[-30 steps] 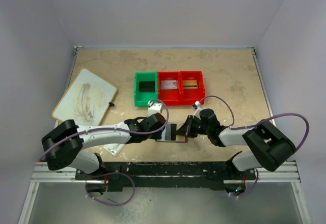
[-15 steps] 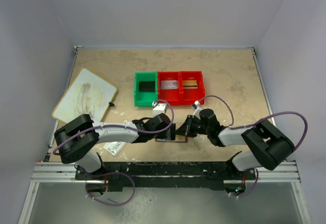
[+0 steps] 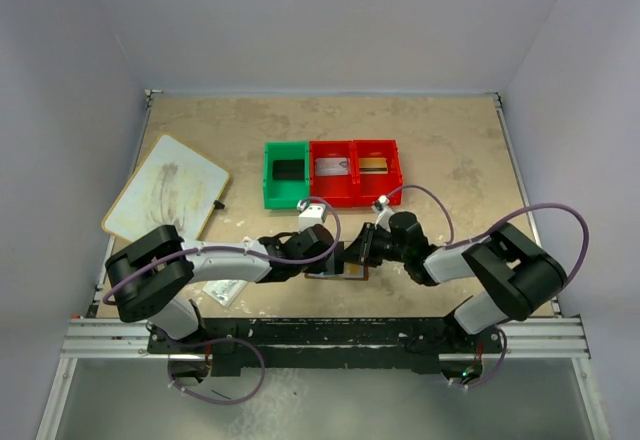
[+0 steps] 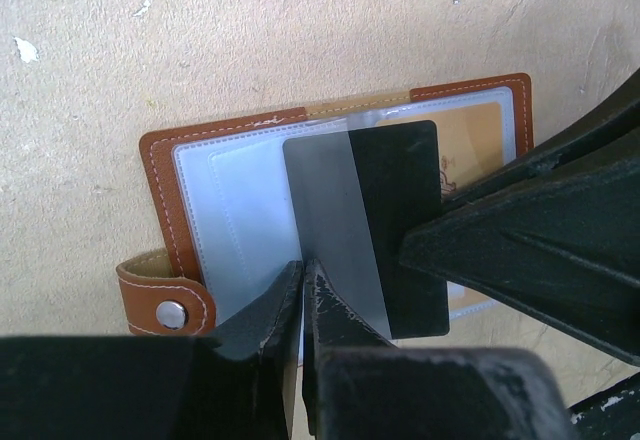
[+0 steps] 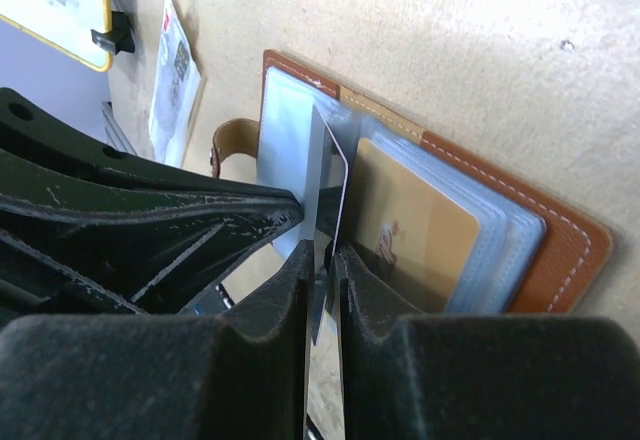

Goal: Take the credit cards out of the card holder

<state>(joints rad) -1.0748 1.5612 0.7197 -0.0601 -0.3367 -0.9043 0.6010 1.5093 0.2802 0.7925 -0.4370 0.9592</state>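
The brown leather card holder (image 4: 158, 192) lies open on the table near the front edge (image 3: 345, 276), its clear pockets facing up. A black card (image 4: 405, 220) stands partly out of one pocket leaf, and a gold card (image 5: 410, 230) sits in a pocket behind it. My left gripper (image 4: 303, 263) is shut on the lower edge of that clear leaf, at the black card's corner. My right gripper (image 5: 322, 255) straddles the card's (image 5: 327, 185) thin edge with its jaws a little apart. In the top view, both grippers (image 3: 335, 257) (image 3: 362, 250) meet over the holder.
A green bin (image 3: 270, 185) holding a dark card and two joined red bins (image 3: 355, 198) holding cards stand behind the holder. At the left are a whiteboard (image 3: 165, 200) with a small black clip and a paper packet (image 3: 225, 290).
My left arm slid right to the holder and its jaws closed on the pocket leaf. My right jaws, shut on the card before, have eased slightly apart.
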